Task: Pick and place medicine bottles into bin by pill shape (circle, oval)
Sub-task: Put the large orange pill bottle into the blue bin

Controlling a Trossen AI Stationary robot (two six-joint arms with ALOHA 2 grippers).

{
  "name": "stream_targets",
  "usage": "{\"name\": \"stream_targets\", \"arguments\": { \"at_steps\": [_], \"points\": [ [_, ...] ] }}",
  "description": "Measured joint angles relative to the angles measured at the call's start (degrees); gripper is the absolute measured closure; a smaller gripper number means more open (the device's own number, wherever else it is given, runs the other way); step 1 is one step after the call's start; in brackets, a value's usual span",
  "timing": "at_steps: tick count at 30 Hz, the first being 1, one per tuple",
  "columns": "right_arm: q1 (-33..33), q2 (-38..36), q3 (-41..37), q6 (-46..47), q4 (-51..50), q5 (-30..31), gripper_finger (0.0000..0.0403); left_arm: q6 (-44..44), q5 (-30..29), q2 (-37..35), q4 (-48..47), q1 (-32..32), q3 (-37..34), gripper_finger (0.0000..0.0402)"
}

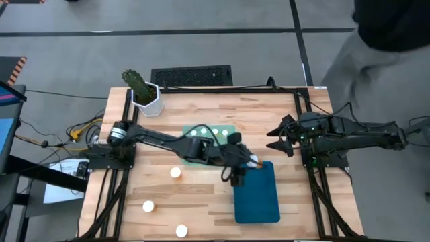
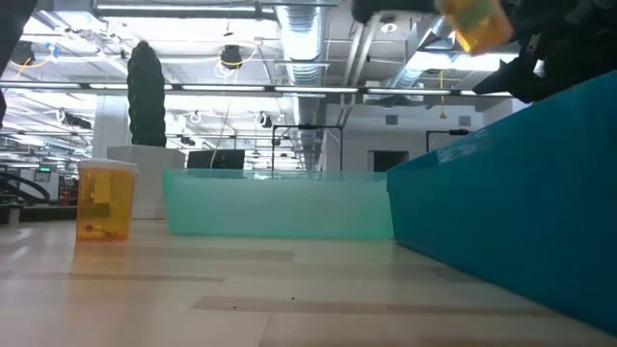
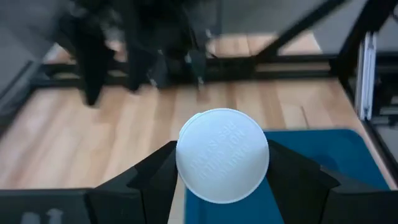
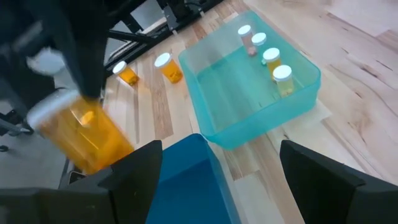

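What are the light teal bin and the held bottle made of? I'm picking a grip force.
The light teal bin looks like thin translucent plastic: the table shows through its walls. The bottle in the left pincer looks like clear amber plastic, glossy, with a matte white cap bearing moulded lettering, probably plastic too.

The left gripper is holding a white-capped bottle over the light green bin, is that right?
Not quite. The left gripper does hold a white-capped bottle, but over the dark blue bin, at its edge, not the light green bin. The high view and left wrist view show it.
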Motion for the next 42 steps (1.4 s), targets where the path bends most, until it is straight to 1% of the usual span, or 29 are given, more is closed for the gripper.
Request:
{"name": "stream_targets", "arguments": {
  "at_steps": [4, 8, 9, 15, 18, 22, 27, 35, 39, 42],
  "points": [
    [0.04, 0.06, -0.02, 0.0, -0.73, 0.02, 0.0069, 0.7, 0.47, 4.52, 0.27, -0.41, 2.53, 0.0187],
    [0.04, 0.05, -0.02, 0.02, -0.75, 0.02, 0.0069, 2.19, 3.42, 9.72, -0.13, -0.34, 6.94, 0.0187],
    [0.02, 0.05, -0.02, 0.02, -0.77, 0.02, 0.0069, 2.45, 3.39, 10.92, -2.01, -0.32, 8.0, 0.0187],
    [0.0, 0.05, -0.02, 0.02, -1.48, 0.04, 0.0069, 5.71, 3.54, 18.5, -6.03, -0.31, 16.17, 0.0187],
    [0.0, 0.05, -0.02, 0.02, -1.66, 0.04, 0.0069, 5.78, 3.56, 22.44, -10.27, -0.21, 20.21, 0.0187],
    [0.0, 0.03, -0.02, 0.02, -1.85, 0.04, 0.0069, 7.15, 3.81, 25.78, -14.29, -0.15, 24.53, 0.0187],
    [0.0, 0.04, -0.02, 0.02, -2.12, 0.04, 0.0069, 7.55, 4.19, 26.89, -16.78, 0.31, 24.78, 0.0187],
    [0.0, 0.02, -0.02, 0.0, -2.39, 0.04, 0.0069, 7.46, 4.38, 26.81, -17.01, 2.05, 24.3, 0.0187],
    [0.0, 0.02, -0.02, 0.0, -2.38, 0.04, 0.0069, 7.48, 5.95, 26.79, -17.53, 2.81, 24.3, 0.0187],
    [0.0, 0.02, -0.02, -0.01, -2.38, 0.05, 0.0069, 7.51, 6.02, 26.79, -17.23, 3.02, 24.3, 0.0187]
  ]
}}
